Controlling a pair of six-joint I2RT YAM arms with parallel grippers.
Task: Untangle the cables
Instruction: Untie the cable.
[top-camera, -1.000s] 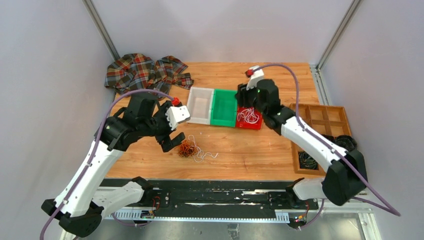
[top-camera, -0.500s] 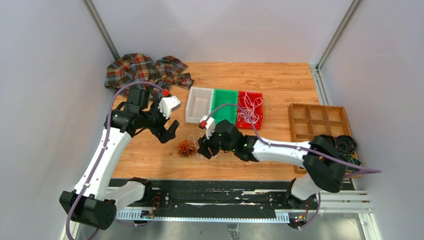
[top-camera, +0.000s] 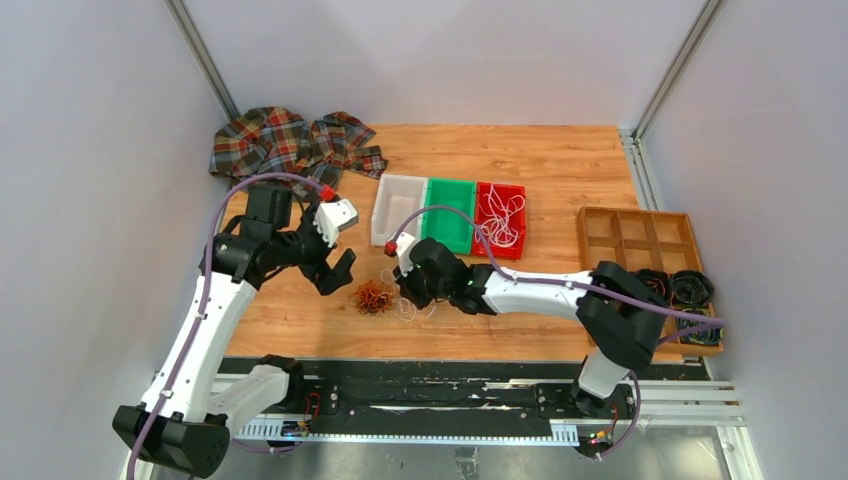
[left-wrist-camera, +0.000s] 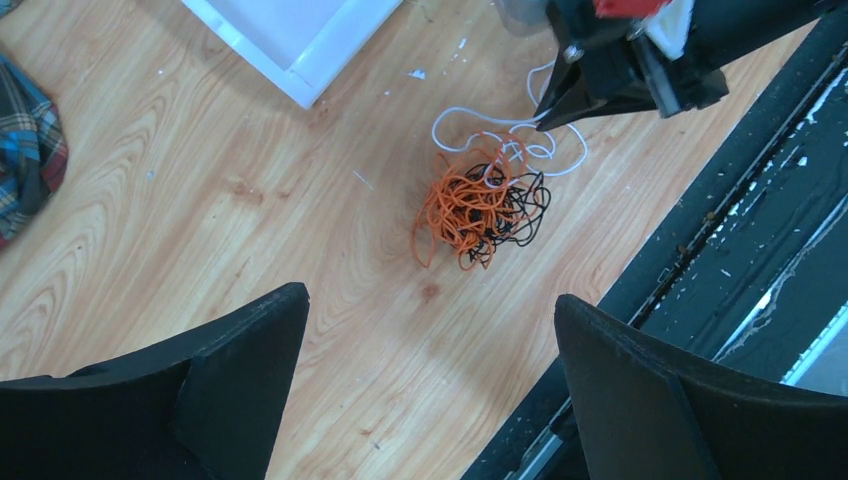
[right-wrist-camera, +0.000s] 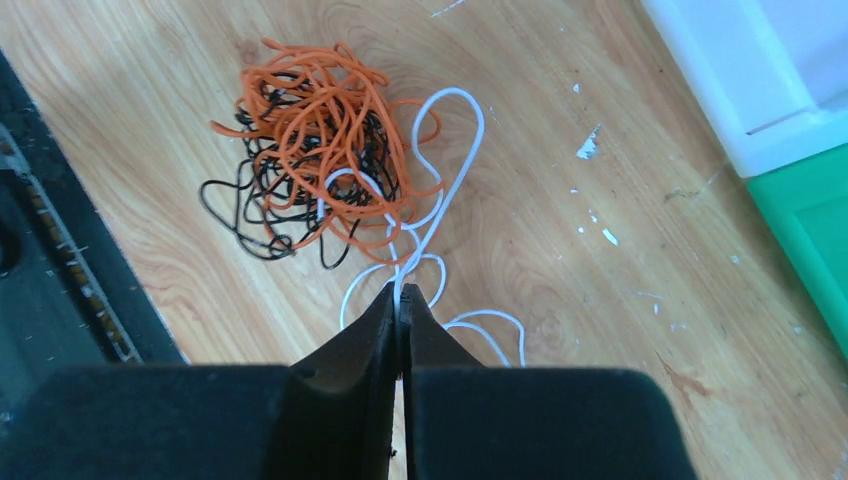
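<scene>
We see the cables (right-wrist-camera: 318, 150), an orange-black tangle on the table (top-camera: 560, 170) near the white bin (top-camera: 400, 212), where the right gripper (right-wrist-camera: 400, 300), earlier over the red bin (top-camera: 500, 250), now pinches a white cable (right-wrist-camera: 458, 175), and the left gripper (left-wrist-camera: 430, 305) hangs wide open, empty.

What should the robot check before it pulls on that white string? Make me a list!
1. Right gripper pinching the white cable: ok, the fingers are shut on it at their tips.
2. Left gripper open and ready: ok, its fingers stand wide apart.
3. White cable free of the orange and black tangle: not ok, a white loop runs in among the orange strands.
4. Tangle held down so it will not drag along: not ok, the left gripper hovers above it and touches nothing.
5. Pinch firm enough for a pull: cannot tell.
</scene>
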